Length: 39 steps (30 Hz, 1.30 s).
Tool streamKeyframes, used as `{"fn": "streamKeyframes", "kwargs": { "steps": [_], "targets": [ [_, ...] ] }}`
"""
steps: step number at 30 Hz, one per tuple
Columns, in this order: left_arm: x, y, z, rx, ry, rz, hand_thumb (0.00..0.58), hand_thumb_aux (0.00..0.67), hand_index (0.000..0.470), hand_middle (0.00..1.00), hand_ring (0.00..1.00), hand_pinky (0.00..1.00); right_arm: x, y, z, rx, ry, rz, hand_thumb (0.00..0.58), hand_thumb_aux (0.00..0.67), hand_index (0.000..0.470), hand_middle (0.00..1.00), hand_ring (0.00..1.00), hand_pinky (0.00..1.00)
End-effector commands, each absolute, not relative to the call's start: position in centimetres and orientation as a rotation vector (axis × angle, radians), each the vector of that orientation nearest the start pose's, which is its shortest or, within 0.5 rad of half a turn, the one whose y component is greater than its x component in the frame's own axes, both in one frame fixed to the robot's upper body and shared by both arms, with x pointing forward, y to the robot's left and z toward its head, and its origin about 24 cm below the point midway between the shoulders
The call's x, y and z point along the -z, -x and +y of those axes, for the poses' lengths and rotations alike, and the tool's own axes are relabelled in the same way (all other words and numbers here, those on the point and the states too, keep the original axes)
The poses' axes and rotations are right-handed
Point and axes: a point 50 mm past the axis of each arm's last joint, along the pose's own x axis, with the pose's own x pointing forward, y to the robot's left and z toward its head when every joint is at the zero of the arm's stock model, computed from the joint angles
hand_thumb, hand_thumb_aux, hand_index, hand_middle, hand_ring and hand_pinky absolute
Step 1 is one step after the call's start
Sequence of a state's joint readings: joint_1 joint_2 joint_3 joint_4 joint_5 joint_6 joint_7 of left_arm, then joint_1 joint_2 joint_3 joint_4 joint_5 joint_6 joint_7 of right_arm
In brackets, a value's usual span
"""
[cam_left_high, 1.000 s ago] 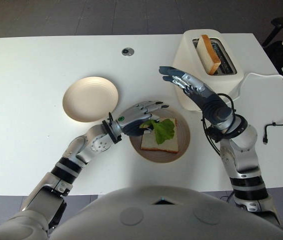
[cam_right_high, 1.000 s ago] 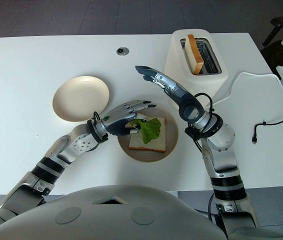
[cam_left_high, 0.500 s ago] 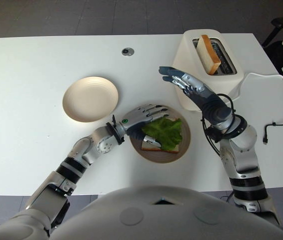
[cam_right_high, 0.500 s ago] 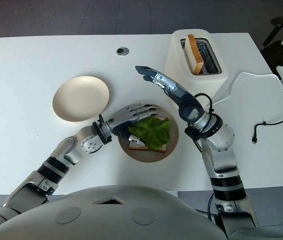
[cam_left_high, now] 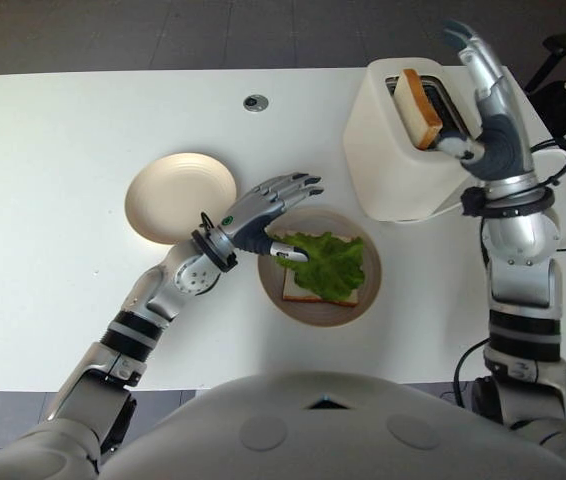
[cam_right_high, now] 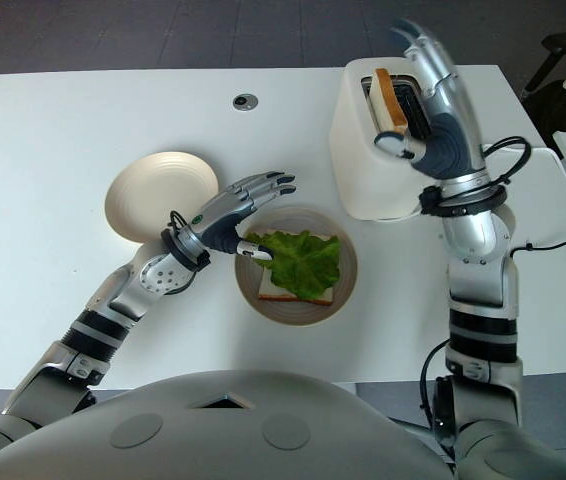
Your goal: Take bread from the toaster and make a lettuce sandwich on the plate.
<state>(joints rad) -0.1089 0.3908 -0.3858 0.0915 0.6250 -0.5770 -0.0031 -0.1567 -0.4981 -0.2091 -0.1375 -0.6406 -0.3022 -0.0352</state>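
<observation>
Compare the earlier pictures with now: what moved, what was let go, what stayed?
The left hand released the lettuce, now spread over the bread on the plate, and drew back a little. The right hand rose to the toaster, beside the slice in its slot. That slice and the empty plate stayed put.

Saw a round grommet (cam_left_high: 255, 102) set into the white table (cam_left_high: 63, 120) near its far edge; noted a black cable (cam_right_high: 548, 243) lying at right.

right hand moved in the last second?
Yes. The right hand went from near the toaster's left side, away from the robot and rightward. It is now at the toaster's slot beside the bread slice.
</observation>
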Motion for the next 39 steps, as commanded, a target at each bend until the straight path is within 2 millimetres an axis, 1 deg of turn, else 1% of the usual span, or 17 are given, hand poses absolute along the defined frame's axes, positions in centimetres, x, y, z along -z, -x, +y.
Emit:
{"fn": "streamKeyframes", "kwargs": {
  "steps": [1,7,12,13,14,15,16,18,19,20,23,26,29,31,34,37,39],
  "targets": [
    [-5.4,-23.1,9.9,0.684,-0.892,-0.556,0.000,0.000,0.000,0.00,0.00,0.00,-15.4,-27.8,-25.2,0.141,1.361,-0.348,0.000,0.000,0.000,0.00,0.00,0.00],
    [-5.1,-23.2,9.8,0.689,-0.891,-0.550,0.000,0.000,0.000,0.00,0.00,0.00,-14.5,-29.0,-25.6,0.048,1.499,-0.171,0.000,0.000,0.000,0.00,0.00,0.00],
    [-5.0,-23.2,9.7,0.696,-0.893,-0.549,0.000,0.000,0.000,0.00,0.00,0.00,-14.2,-29.5,-24.8,-0.006,1.509,-0.169,0.000,0.000,0.000,0.00,0.00,0.00],
    [-4.9,-23.2,9.8,0.696,-0.894,-0.547,0.000,0.000,0.000,0.00,0.00,0.00,-14.3,-29.5,-24.4,-0.008,1.501,-0.189,0.432,0.331,0.232,0.00,0.00,0.00],
    [-4.9,-23.2,9.8,0.695,-0.895,-0.546,0.000,0.000,0.000,0.00,0.00,0.00,-14.5,-29.6,-24.1,0.000,1.489,-0.213,0.563,0.554,0.389,0.00,0.00,0.00],
    [-4.9,-23.3,9.8,0.695,-0.896,-0.544,0.000,0.000,0.000,0.00,0.00,0.00,-14.8,-29.6,-23.9,0.010,1.473,-0.237,0.580,0.670,0.470,0.02,0.02,0.02],
    [-4.8,-23.3,9.9,0.694,-0.896,-0.543,0.000,0.000,0.000,0.00,0.00,0.00,-15.2,-29.7,-23.7,0.028,1.456,-0.263,0.580,0.670,0.470,0.16,0.16,0.16],
    [-4.8,-23.4,9.9,0.693,-0.896,-0.539,0.000,0.000,0.000,0.00,0.00,0.00,-16.0,-29.7,-23.5,0.071,1.423,-0.323,0.580,0.670,0.470,0.67,0.67,0.67],
    [-4.7,-23.4,9.9,0.691,-0.895,-0.538,0.000,0.000,0.000,0.00,0.00,0.00,-16.4,-29.7,-23.3,0.093,1.404,-0.358,0.580,0.670,0.470,0.87,0.87,0.87],
    [-4.7,-23.5,9.9,0.689,-0.895,-0.535,0.000,0.000,0.000,0.00,0.00,0.00,-17.1,-29.7,-23.3,0.121,1.392,-0.394,0.580,0.670,0.470,1.00,1.00,1.00],
    [-4.5,-23.7,10.0,0.680,-0.894,-0.527,0.000,0.000,0.000,0.00,0.00,0.00,-18.8,-29.6,-23.2,0.190,1.350,-0.487,0.580,0.670,0.470,1.00,1.00,1.00],
    [-4.4,-23.8,10.0,0.671,-0.890,-0.526,0.000,0.000,0.000,0.00,0.00,0.00,-20.6,-29.1,-23.0,0.260,1.254,-0.609,0.580,0.670,0.470,1.00,1.00,1.00],
    [-4.5,-24.0,10.2,0.655,-0.882,-0.525,0.000,0.000,0.000,0.00,0.00,0.00,-22.4,-28.0,-22.7,0.285,1.093,-0.733,0.580,0.670,0.470,1.00,1.00,1.00],
    [-4.8,-24.3,10.7,0.625,-0.862,-0.524,0.000,0.000,0.000,0.00,0.00,0.00,-22.9,-27.3,-22.3,0.219,0.933,-0.781,0.580,0.670,0.470,1.00,1.00,1.00],
    [-5.6,-24.7,11.5,0.550,-0.784,-0.537,0.000,0.000,0.000,0.00,0.00,0.00,-22.8,-26.3,-21.6,0.021,0.669,-0.785,0.580,0.670,0.470,1.00,1.00,1.00],
    [-6.8,-25.0,12.7,0.439,-0.656,-0.555,0.000,0.000,0.000,0.00,0.00,0.00,-21.2,-25.6,-21.1,-0.166,0.441,-0.696,0.580,0.670,0.470,1.00,1.00,1.00],
    [-7.4,-25.3,13.5,0.370,-0.607,-0.559,0.000,0.000,0.000,0.00,0.00,0.00,-20.0,-25.1,-20.8,-0.238,0.322,-0.634,0.580,0.670,0.470,1.00,1.00,1.00]
  ]
}}
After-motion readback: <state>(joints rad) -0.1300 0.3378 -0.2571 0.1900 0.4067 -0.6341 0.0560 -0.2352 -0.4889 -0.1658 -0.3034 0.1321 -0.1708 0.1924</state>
